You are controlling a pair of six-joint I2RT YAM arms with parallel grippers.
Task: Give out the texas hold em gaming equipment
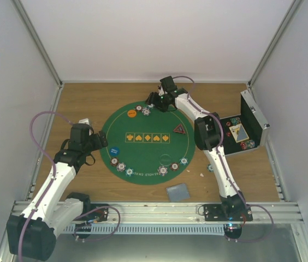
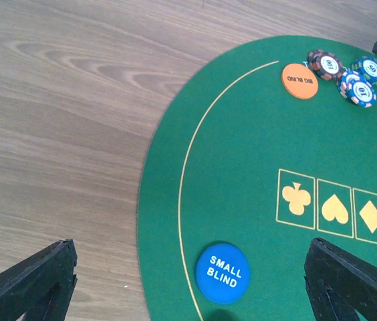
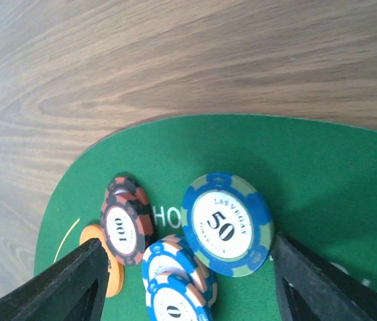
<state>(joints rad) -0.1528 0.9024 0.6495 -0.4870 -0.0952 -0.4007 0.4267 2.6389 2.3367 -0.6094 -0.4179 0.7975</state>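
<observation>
wooden counter (image 1: 83, 103) between white walls carries the green mat (image 1: 148, 153). at its left edge the left jaws hang spread wide with nothing in them, above the blue disc (image 2: 222, 273), which lies on the mat beside three chips (image 1: 121, 166). at the far rim lie the orange disc (image 2: 300, 81) and a cluster of chips. the 50 chip (image 3: 227, 224) there is flat on the mat between the right jaws, which stand apart and grip nothing. more chips line the near right rim, and the marker (image 1: 179, 129) sits right of the printed card boxes. we judge the chips mostly shared out. the cards (image 1: 178, 191) lie off the mat, undealt, and the case (image 1: 250, 112) at far right holds a few chips yet to go.
</observation>
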